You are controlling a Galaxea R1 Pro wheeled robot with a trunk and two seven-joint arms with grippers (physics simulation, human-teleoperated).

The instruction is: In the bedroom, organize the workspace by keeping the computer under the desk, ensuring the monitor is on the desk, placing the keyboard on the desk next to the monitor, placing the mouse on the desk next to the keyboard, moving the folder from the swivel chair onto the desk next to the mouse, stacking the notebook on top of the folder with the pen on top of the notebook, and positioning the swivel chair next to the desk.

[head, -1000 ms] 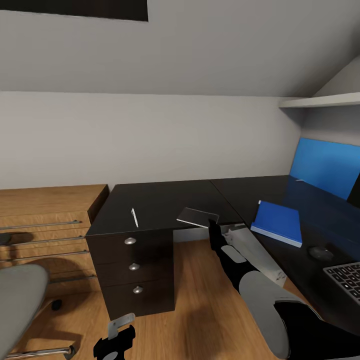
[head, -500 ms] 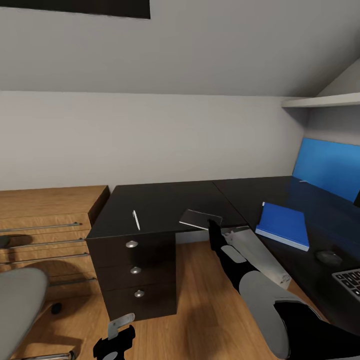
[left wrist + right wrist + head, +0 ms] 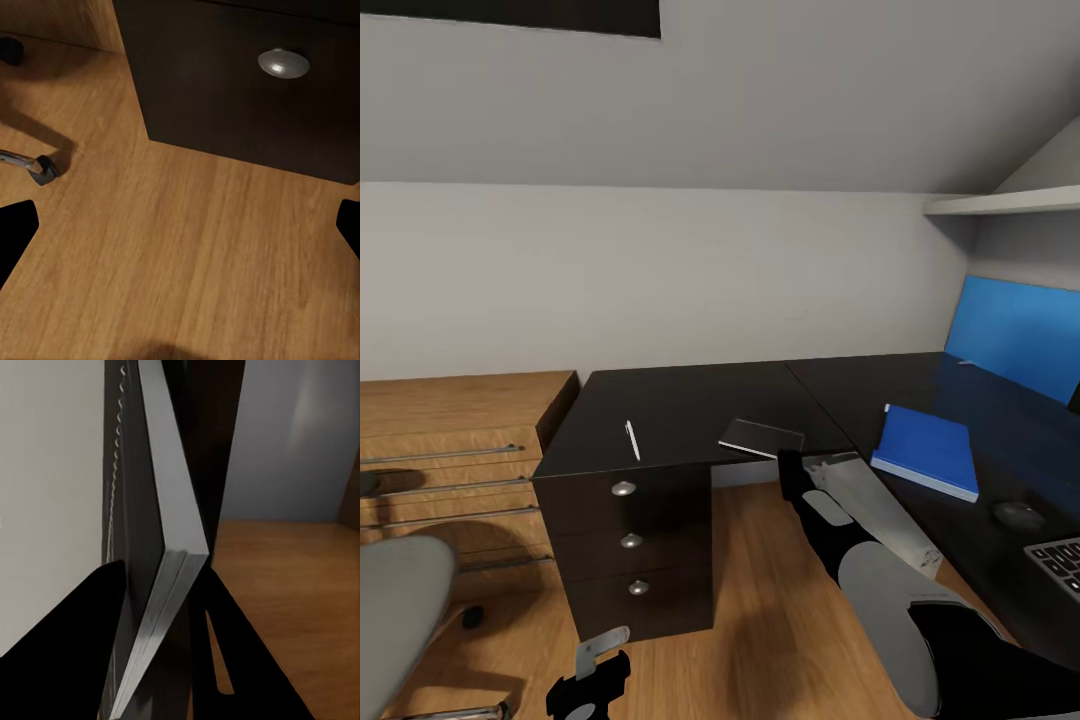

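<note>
The right gripper (image 3: 792, 462) pinches the near corner of the small black-covered notebook (image 3: 762, 437), which lies at the near edge of the long black counter (image 3: 680, 400). The stacking step is in hand: next comes lifting it right onto the flat blue folder (image 3: 927, 450). The left gripper (image 3: 592, 672) hangs wide open above the floor.
</note>
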